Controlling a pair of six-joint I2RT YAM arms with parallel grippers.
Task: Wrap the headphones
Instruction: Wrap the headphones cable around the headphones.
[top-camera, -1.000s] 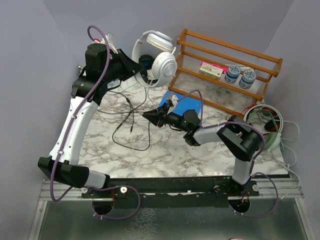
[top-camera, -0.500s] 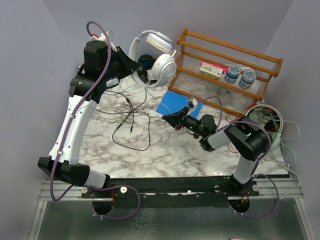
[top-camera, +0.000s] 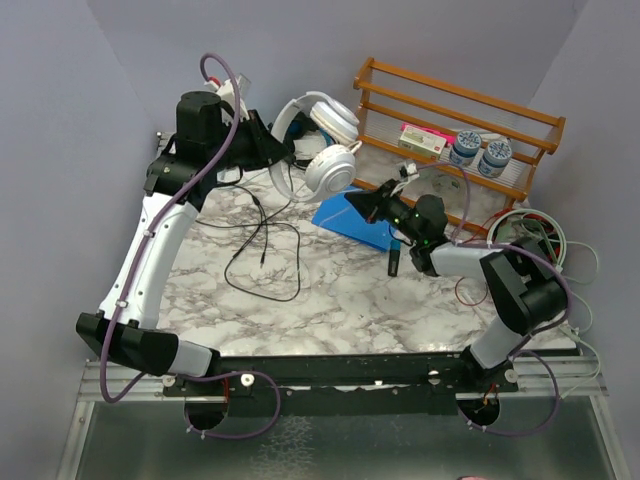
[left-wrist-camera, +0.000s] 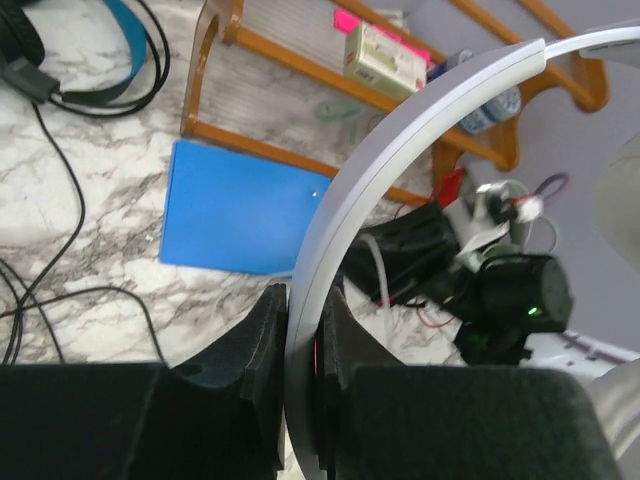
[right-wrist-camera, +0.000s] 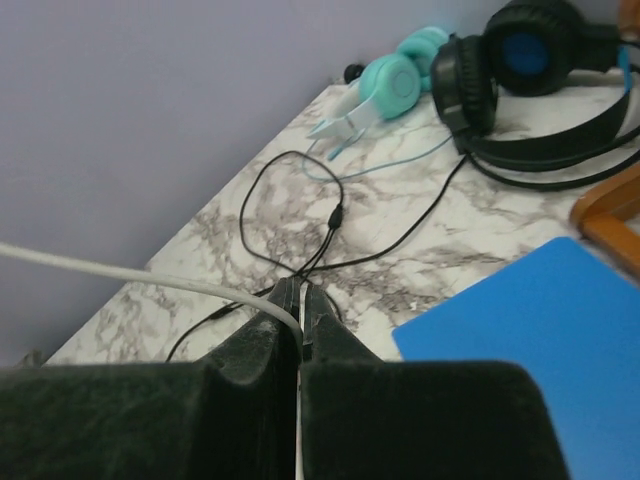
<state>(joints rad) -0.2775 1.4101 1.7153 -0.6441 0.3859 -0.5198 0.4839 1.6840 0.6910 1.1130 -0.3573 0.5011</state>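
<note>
On the marble tabletop (top-camera: 330, 300), scene logged largest to smallest.

- Wooden rack (left-wrist-camera: 203, 75) stands at the rear right. It carries a small box (top-camera: 422, 138) and two blue-lidded jars (top-camera: 480, 152).
- Left arm (top-camera: 150, 240) reaches up along the left side to the rear. Right arm (top-camera: 500, 285) bends in from the right, with its wrist pointing toward the rack's near corner.
- White headphones (top-camera: 330, 165) are held off the tabletop at rear centre, just beside the rack's left end. Left fingers (left-wrist-camera: 272, 320) are clamped on the headband, which arcs up and away in the wrist view.
- Black headphones (right-wrist-camera: 470, 80) with blue accents lie on the tabletop by the back wall. Teal headphones (right-wrist-camera: 390, 85) lie just beside them, nearer the wall.
- Blue folder (top-camera: 360, 225) lies flat in front of the rack, partly under the right wrist.
- Thin black cable (top-camera: 262, 235) lies in loose loops over centre-left of the tabletop. It runs toward the black headphones.
- Right fingers (right-wrist-camera: 288, 305) are pressed together on a white cable (right-wrist-camera: 120, 268). That cable runs off taut to the left of the wrist view, raised above the marble.
- Thin teal cable (right-wrist-camera: 400, 160) trails from the teal headphones across the marble.
</note>
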